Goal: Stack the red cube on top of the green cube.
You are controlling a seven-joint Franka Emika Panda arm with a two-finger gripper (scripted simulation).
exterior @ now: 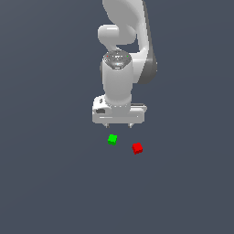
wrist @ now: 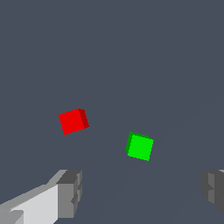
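The red cube (exterior: 137, 148) lies on the dark grey floor, a little to the exterior view's right of the green cube (exterior: 112, 139). The two cubes are apart, not touching. My gripper (exterior: 118, 124) hangs above them, with its fingers spread wide and nothing between them. In the wrist view the red cube (wrist: 73, 121) and the green cube (wrist: 140, 146) both show beyond the gripper (wrist: 142, 194). One grey fingertip (wrist: 70, 194) shows at one side and the other at the opposite edge.
The floor is a plain dark grey surface (exterior: 45, 183) with no other objects. The white arm (exterior: 123, 55) rises behind the gripper.
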